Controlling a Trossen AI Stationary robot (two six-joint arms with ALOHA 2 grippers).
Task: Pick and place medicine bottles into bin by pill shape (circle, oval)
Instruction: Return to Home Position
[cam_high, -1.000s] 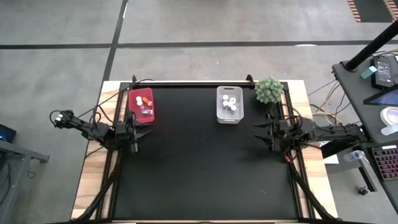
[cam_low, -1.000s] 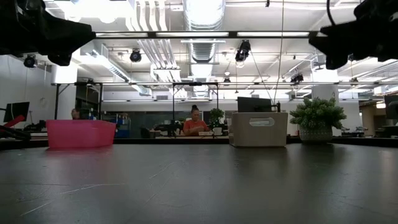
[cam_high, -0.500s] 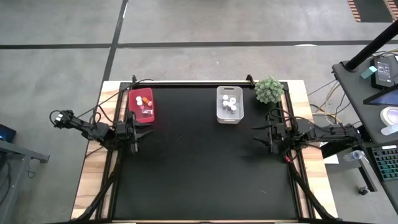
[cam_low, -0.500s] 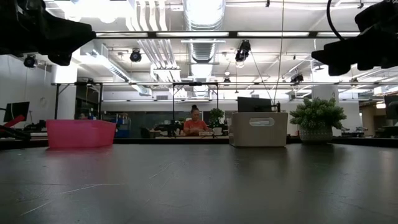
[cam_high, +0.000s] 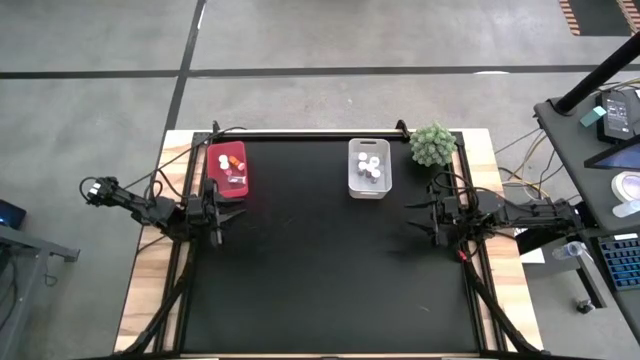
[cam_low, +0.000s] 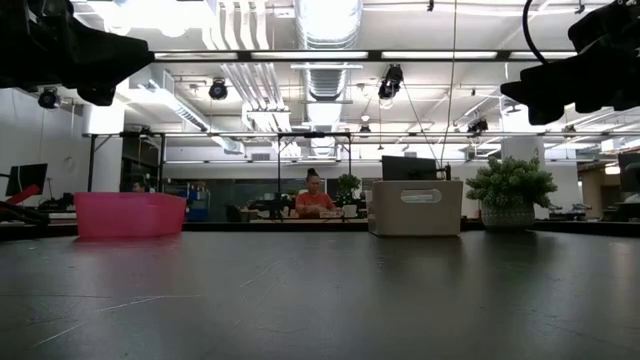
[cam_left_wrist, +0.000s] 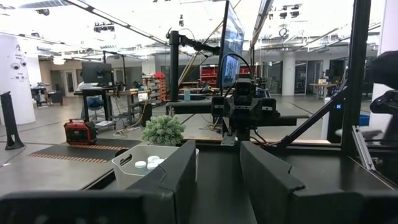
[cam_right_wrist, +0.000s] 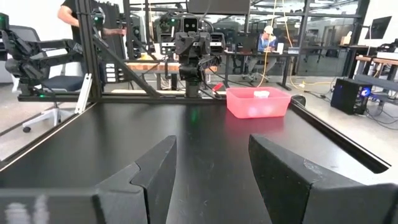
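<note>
Bottles (cam_high: 372, 165) lie in the red bin (cam_high: 215, 186) and white bin (cam_high: 368, 191) (several in each), left gripper (cam_high: 226, 212) and right gripper (cam_high: 414, 216) at opposite table (cam_high: 320, 270) edges, jaws apart.

My table (cam_high: 320, 270) is a black top with bare wood strips down both sides. Sitting on it along the far edge: the red bin (cam_low: 130, 216) over on the left, the white bin (cam_low: 415, 208) right of centre, and a spiky green plant ball (cam_high: 433, 145) just beside that, at the far right corner.
</note>
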